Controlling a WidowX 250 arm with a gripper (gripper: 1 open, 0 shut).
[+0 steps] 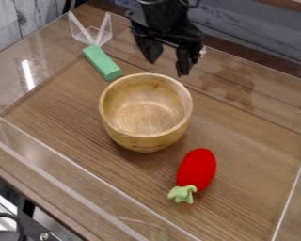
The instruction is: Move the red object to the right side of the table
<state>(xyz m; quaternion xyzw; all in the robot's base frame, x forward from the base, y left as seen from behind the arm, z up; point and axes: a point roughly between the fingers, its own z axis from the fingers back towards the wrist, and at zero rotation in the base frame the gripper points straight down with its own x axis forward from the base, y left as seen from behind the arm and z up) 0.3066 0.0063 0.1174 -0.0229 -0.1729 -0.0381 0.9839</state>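
The red object (196,169), a small oval toy fruit with a pale green leafy end, lies on the brown wood-grain table (247,113) near the front right, just right of and in front of the wooden bowl. My gripper (166,54) hangs above the table behind the bowl's far rim, well away from the red object. Its black fingers (184,59) point down and stand open, with nothing between them.
A wooden bowl (146,111) sits in the middle of the table. A green rectangular block (102,63) lies behind it at the left. Low clear acrylic walls (293,188) edge the tabletop.
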